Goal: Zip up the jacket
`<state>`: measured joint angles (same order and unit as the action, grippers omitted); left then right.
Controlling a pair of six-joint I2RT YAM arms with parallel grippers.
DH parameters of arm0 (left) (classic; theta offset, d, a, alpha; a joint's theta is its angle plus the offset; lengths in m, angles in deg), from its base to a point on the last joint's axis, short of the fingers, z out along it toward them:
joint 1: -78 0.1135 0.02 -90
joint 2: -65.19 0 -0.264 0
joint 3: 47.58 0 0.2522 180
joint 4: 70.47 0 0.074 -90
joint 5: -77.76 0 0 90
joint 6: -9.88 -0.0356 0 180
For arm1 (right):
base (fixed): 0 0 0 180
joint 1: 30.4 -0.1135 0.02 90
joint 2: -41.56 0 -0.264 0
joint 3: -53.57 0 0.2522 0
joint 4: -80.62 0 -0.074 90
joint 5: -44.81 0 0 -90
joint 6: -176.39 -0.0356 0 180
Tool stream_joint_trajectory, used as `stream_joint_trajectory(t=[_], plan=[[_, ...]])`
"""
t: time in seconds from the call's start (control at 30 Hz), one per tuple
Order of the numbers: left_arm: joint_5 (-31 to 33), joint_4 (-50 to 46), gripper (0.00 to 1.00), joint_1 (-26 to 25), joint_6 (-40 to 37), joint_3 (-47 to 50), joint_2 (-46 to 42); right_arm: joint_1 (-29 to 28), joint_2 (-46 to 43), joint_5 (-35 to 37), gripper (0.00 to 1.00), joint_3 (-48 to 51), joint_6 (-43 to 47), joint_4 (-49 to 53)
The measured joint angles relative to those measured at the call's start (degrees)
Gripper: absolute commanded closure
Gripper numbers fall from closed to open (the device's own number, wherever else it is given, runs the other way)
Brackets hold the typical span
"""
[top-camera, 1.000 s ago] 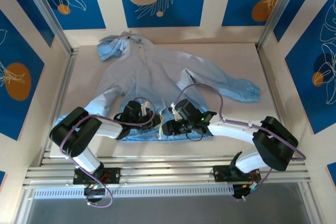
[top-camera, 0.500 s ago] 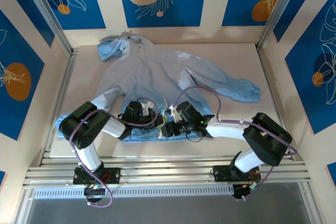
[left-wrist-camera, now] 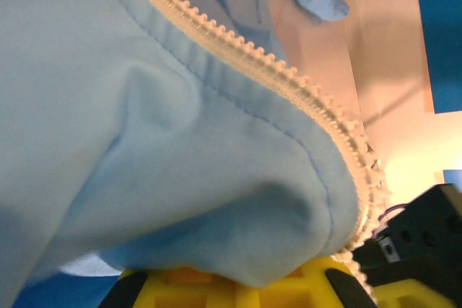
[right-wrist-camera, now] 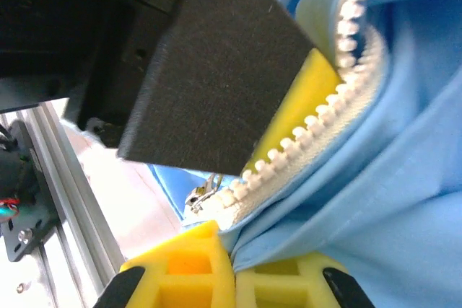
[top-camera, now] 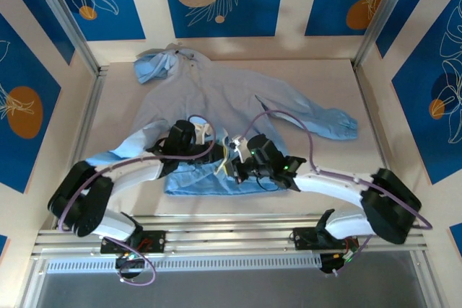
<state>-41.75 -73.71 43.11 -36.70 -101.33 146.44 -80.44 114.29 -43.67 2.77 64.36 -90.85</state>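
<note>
Centrally, left gripper (top-camera: 212,151) and right gripper (top-camera: 234,164) clamp jacket (top-camera: 216,95) edges.

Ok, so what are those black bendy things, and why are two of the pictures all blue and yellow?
Those are two robot arms, the left arm and the right arm, bolted at the near edge of a table. The wide picture comes from a camera above and behind them. It shows a light-blue jacket lying on the table. The other two pictures come from small cameras on the wrists, very close up, so the cloth looks huge. The yellow bits are the fingers. The left gripper seems to pinch the jacket's cloth beside the zipper teeth. The right gripper seems to pinch it near the small metal zipper pull.
</note>
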Motion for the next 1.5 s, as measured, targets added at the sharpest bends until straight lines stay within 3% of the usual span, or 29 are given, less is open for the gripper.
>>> stream_joint_trajectory(t=[0.27,0.6,1.17,1.5], plan=[[1.6,-12.8,1.0,1.9,-6.1,-2.8,-8.8,1.4,-11.0,5.6,1.0,0.1,6.7,1.7],[-0.5,-18.0,1.0,1.9,-8.7,-4.2,-13.3,2.1,-10.1,3.1,1.0,-0.3,13.2,5.0],[-2.9,-14.3,1.0,0.2,-8.0,-3.5,-13.3,4.0,-4.2,-3.9,1.0,-5.7,19.4,7.3],[-3.5,-23.9,1.0,0.1,-9.8,-1.2,-23.9,7.4,-2.6,-2.3,1.0,-7.5,21.2,8.6]])
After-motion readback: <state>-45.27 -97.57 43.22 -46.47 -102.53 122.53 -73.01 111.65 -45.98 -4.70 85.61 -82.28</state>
